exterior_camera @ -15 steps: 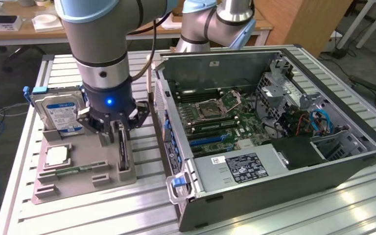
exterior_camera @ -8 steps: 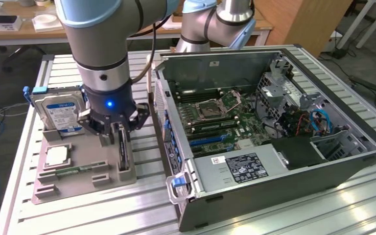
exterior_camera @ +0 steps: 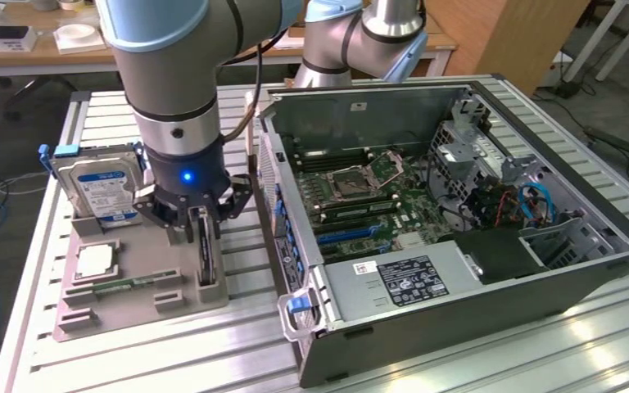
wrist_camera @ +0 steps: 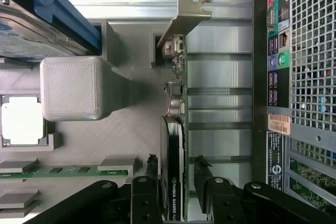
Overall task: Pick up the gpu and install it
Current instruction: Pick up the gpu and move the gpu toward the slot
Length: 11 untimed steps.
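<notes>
The gpu [exterior_camera: 205, 260] is a thin dark card standing on edge in a slot of the grey holder [exterior_camera: 128, 309], on the side nearest the computer case. In the wrist view the gpu [wrist_camera: 176, 103] shows edge-on, its silver bracket [wrist_camera: 184, 17] at the end away from my fingers. My gripper [exterior_camera: 199, 223] is lowered over the card's end opposite the bracket. The gripper [wrist_camera: 177, 170] is open, with one black fingertip [wrist_camera: 152, 165] on each side of the card and a narrow gap to it.
The holder also carries a silver hard drive [exterior_camera: 98, 190] with a blue-white label, a processor chip [exterior_camera: 94, 260] and a narrow green memory stick [exterior_camera: 128, 286]. The open computer case [exterior_camera: 576, 270] lies at the exterior view's right, motherboard [exterior_camera: 369, 196] exposed. Its rear panel [wrist_camera: 310, 51] stands close beside the gpu.
</notes>
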### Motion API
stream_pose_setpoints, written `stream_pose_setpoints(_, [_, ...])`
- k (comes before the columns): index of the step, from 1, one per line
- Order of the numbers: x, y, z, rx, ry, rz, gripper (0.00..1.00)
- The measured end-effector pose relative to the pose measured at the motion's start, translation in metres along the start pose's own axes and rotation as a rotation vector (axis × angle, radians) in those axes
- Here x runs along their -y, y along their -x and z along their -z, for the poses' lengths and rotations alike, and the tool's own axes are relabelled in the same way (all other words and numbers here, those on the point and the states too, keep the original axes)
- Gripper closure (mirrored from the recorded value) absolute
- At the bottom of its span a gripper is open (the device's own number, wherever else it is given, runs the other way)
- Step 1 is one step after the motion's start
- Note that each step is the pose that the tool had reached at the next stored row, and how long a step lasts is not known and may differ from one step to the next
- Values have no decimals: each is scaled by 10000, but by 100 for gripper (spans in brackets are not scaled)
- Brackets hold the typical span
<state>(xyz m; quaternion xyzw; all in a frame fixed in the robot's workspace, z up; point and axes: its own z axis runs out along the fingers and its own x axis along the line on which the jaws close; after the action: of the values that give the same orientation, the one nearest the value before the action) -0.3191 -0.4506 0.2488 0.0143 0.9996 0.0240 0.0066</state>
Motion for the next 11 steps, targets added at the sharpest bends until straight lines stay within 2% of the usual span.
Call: stream_pose_setpoints(11, [-7, 1, -21, -6, 2, 1, 58])
